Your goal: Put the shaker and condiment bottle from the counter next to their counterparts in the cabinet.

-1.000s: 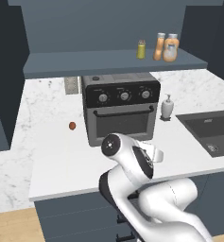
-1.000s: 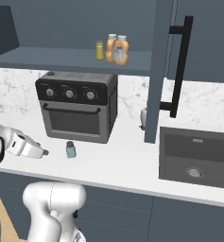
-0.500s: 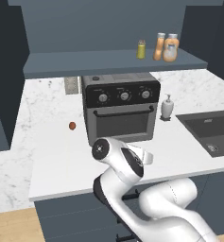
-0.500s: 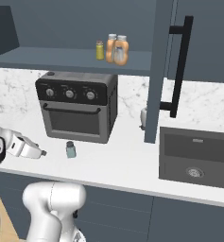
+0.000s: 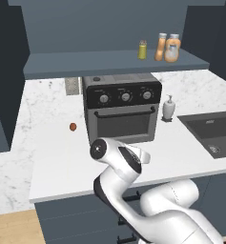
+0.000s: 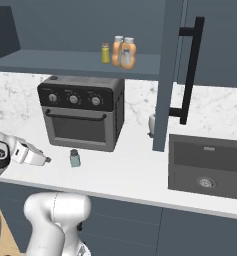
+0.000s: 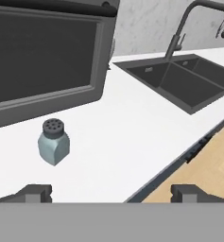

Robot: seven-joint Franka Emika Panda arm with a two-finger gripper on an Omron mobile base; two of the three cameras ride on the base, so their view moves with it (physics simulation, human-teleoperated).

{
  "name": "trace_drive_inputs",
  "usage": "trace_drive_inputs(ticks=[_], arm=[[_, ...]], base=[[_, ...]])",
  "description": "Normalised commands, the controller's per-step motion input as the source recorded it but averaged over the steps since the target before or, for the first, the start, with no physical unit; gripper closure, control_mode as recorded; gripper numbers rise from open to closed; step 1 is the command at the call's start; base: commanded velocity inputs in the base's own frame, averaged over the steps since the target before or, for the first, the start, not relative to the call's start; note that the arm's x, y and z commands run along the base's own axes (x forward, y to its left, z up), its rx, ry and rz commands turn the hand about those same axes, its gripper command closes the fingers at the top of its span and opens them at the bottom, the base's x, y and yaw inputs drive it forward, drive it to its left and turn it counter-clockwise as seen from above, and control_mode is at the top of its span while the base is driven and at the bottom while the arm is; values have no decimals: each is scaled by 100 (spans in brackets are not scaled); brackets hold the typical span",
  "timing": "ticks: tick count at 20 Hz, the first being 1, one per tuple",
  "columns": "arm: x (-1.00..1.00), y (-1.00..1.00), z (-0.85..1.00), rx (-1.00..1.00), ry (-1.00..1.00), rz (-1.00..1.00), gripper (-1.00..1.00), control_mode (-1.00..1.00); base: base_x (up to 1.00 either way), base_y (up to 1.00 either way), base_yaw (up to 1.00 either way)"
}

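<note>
Two dark fingertips (image 7: 38,191) are seen spread wide at the bottom of the hand view, with nothing held between them; the gripper (image 6: 45,160) is held low over the front of the counter (image 5: 52,176), close to its front edge. Just beyond it the shaker (image 7: 54,141) is found upright on bare white worktop, apart from the fingertips and a little in front of the toaster oven (image 6: 82,119). Open marble is left to either side of the shaker, and the counter's edge falls away to wooden floor (image 7: 212,165). Farther along the counter a dark sink (image 6: 207,167) with a faucet (image 7: 182,28) is set in, and a white soap dispenser (image 5: 168,107) stands beside the oven. A small reddish-brown object (image 5: 73,127) lies on the other side of the oven. Above, on the cabinet (image 5: 109,64) shelf, the yellow-green shaker (image 6: 106,53) stands near two orange bottles (image 6: 124,52), which are close together. An open cabinet door (image 6: 172,70) with a black handle hangs over the sink side.
</note>
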Motion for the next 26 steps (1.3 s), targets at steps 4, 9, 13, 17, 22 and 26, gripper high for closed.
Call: trace_drive_inputs(ticks=[4,9,13,17,22,26], arm=[[17,0,-9,0,0,0,-100,-100],[15,0,-10,0,0,0,-100,-100],[17,0,-11,0,0,0,-100,-100],[18,0,-9,0,0,0,-100,-100],[16,0,-12,0,0,0,-100,-100],[13,0,-12,0,0,0,-100,-100]], base=[[0,0,0],[0,0,0],[0,0,0],[0,0,0],[0,0,0],[0,0,0]])
